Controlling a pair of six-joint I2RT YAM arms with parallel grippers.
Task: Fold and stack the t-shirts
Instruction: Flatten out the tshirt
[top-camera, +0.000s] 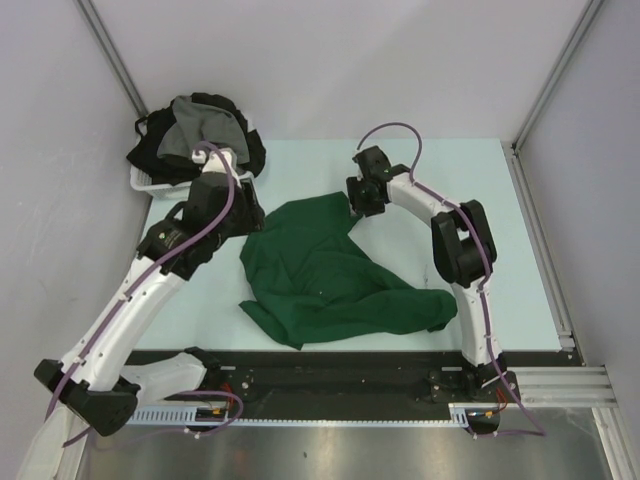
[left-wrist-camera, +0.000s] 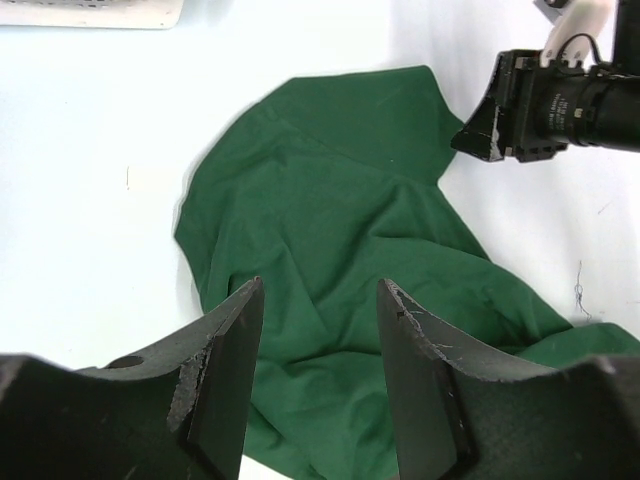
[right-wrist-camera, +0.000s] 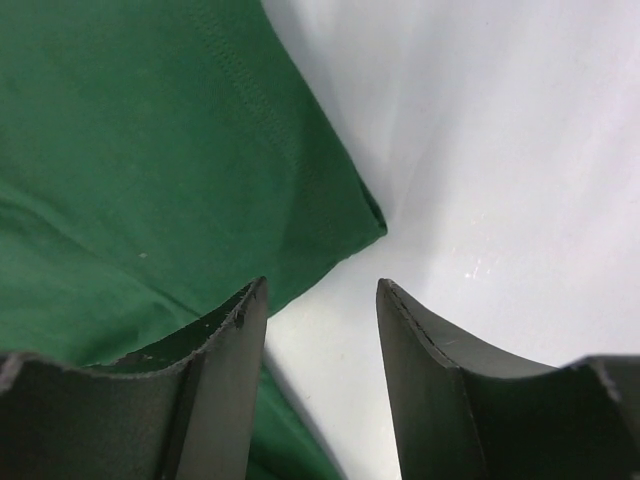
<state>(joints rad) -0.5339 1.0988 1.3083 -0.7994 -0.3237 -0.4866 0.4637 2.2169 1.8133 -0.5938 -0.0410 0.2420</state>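
1. Centrally, on the pale table (top-camera: 470, 190): dark green t-shirt (top-camera: 330, 270), unfolded and rumpled, with one bunched part trailing toward the near right edge.
2. Far left, at the table's back corner: white basket (top-camera: 143, 182), heaped with a grey t-shirt (top-camera: 200, 125) and black t-shirts (top-camera: 150, 148) that spill over its rim.
3. Left gripper (left-wrist-camera: 320, 292): jaws parted and empty, held above the green shirt's left part, with creased cloth showing in the gap between them.
4. Right gripper (right-wrist-camera: 320, 290): jaws parted too, gripping nothing, poised over the green shirt's far right corner, with the stitched hem under one finger and bare table under the other.
5. Seen from above: right wrist at the green shirt's far edge, left wrist just beside the basket, green shirt between the two arms.
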